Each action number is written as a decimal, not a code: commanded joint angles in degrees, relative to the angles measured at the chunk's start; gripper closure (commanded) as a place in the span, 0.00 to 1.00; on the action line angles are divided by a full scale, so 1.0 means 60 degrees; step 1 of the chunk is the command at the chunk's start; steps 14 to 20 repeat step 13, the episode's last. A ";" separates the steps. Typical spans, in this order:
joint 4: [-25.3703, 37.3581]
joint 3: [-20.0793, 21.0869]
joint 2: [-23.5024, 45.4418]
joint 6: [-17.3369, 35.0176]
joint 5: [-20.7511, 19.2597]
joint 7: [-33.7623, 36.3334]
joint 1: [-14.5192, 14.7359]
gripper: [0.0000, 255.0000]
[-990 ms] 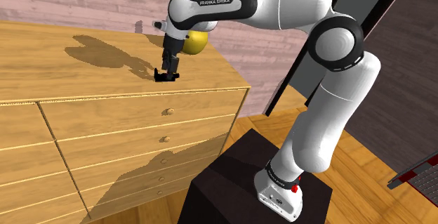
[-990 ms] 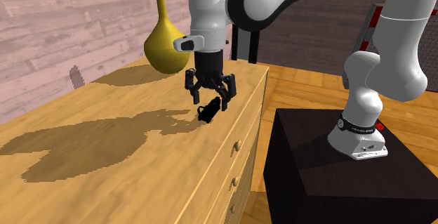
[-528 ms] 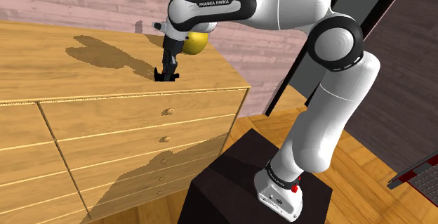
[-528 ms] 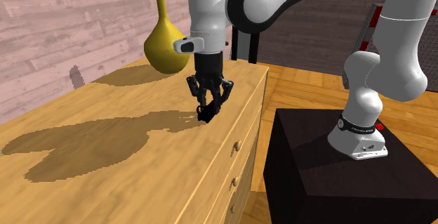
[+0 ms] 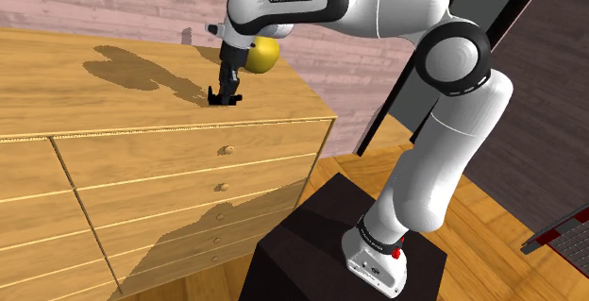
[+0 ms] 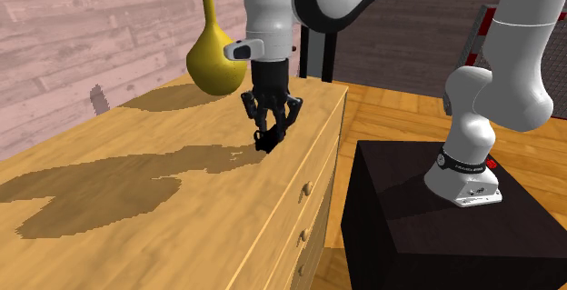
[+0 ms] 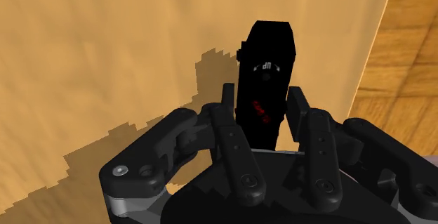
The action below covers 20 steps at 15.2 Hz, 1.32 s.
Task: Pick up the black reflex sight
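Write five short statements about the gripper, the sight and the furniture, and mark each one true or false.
1. The gripper has its fingers clasped on the black reflex sight. True.
2. The yellow vase lies on its side. False: it stands upright on the wooden dresser, neck up.
3. The black reflex sight is over the dresser top, close to its edge. True.
4. The arm's stand is a white box. False: it is a dark box.
5. One of the drawers is pulled out. False: all the drawer fronts sit flush and shut.
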 commanded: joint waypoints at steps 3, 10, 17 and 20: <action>0.0406 -0.0004 -0.0090 -0.0488 -0.0042 0.0096 -0.0001 1.00; 0.1202 -0.0017 -0.0167 -0.1351 -0.0097 0.0236 -0.0014 1.00; 0.1344 -0.0019 -0.0171 -0.1496 -0.0103 0.0259 -0.0017 1.00; 0.1344 -0.0019 -0.0171 -0.1496 -0.0103 0.0259 -0.0017 1.00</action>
